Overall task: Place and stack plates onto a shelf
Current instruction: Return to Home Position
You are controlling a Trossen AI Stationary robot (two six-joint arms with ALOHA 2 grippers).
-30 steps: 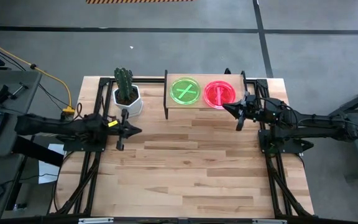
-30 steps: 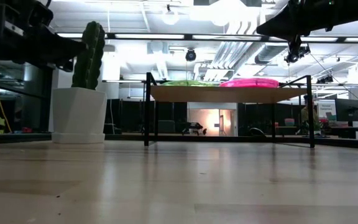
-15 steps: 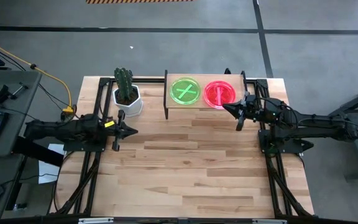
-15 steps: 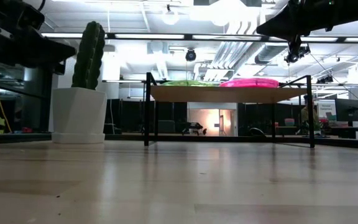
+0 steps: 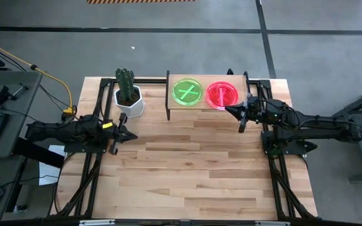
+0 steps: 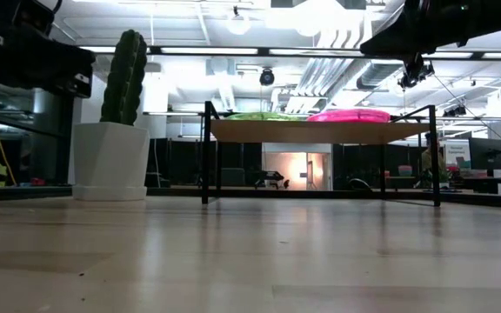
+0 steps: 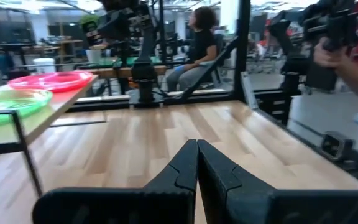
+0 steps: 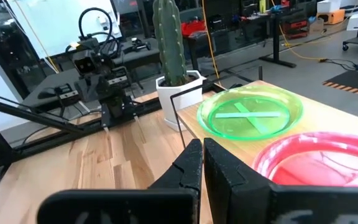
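The shelf point(image 5: 201, 110), a light-wood board on black legs, stands at the table's far edge. A lime green plate point(image 5: 187, 91) with a cross mark lies on its left half and a pink plate point(image 5: 222, 95) on its right half; how many lie beneath each I cannot tell. Both also show in the low view as the green plate point(image 6: 263, 116) and the pink plate point(image 6: 350, 115). My right gripper point(image 5: 227, 108) hovers shut just near of the pink plate point(image 8: 319, 158). My left gripper point(image 5: 128, 134) is shut above the table's left part, near the cactus pot.
A white hexagonal pot with a cactus point(image 5: 128, 94) stands left of the shelf, just far of my left gripper. Bare wooden tabletop point(image 5: 193, 169) spreads over the middle and near side. Beyond the table's right edge, a seated person point(image 7: 197, 43) and a hand point(image 7: 347, 56) show.
My left arm has drawn back toward the table's left edge, its gripper staying shut. The plates and shelf stand as before.
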